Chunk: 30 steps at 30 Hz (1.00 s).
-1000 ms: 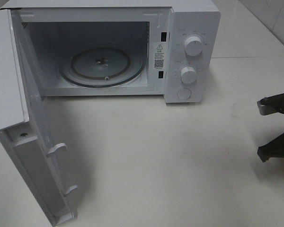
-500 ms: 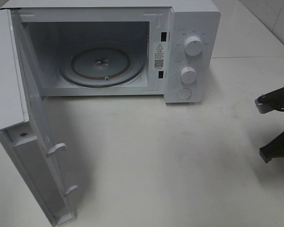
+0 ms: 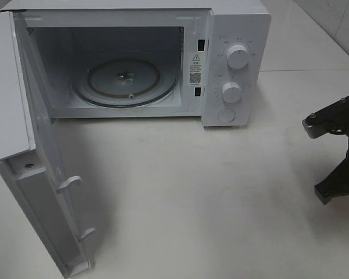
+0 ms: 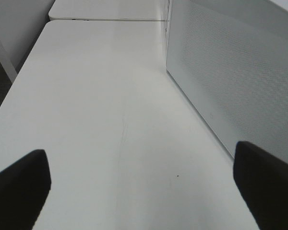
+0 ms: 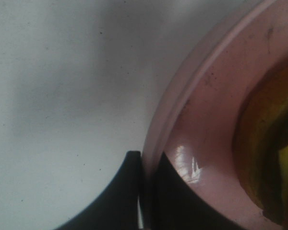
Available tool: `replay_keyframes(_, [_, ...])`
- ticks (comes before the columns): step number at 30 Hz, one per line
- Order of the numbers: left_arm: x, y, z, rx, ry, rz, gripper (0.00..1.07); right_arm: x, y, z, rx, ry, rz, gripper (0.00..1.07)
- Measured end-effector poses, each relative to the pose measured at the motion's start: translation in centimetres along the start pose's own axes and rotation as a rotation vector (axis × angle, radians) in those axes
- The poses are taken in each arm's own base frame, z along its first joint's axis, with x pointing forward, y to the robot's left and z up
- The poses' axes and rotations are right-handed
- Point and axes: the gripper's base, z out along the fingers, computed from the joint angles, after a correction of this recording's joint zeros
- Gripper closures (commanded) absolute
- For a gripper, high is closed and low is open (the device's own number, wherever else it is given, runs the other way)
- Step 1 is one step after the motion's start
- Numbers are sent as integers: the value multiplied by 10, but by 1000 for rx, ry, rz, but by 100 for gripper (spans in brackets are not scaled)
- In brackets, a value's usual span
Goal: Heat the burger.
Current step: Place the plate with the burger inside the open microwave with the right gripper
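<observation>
A: where's the burger (image 5: 265, 143) seen?
B: on the pink plate (image 5: 201, 91), rim pinched tight by the right gripper (image 5: 145, 161). left gripper (image 4: 141, 181) is held wide over the table (image 4: 101, 96). microwave door (image 3: 41, 192) is swung fully out, leftward.

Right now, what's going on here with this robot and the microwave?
The right hand is shut on the rim of a round pink plate carrying the brown-and-green burger. The door of the white microwave stands wide open, with its glass turntable showing. The left hand is open, holding nothing.
</observation>
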Motion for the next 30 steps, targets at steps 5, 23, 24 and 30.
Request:
replay_keyframes(5, [0, 0, 0, 0, 0, 0, 9, 5, 11, -11, 17, -11, -59, 107])
replay_keyframes(23, [0, 0, 0, 0, 0, 0, 9, 18, 63, -38, 31, -116, -326, 107])
replay_keyframes(24, [0, 0, 0, 0, 0, 0, 9, 20, 69, -41, 32, -128, -355, 107])
replay_keyframes(30, [0, 0, 0, 0, 0, 0, 9, 25, 80, -46, 36, -152, -425, 107])
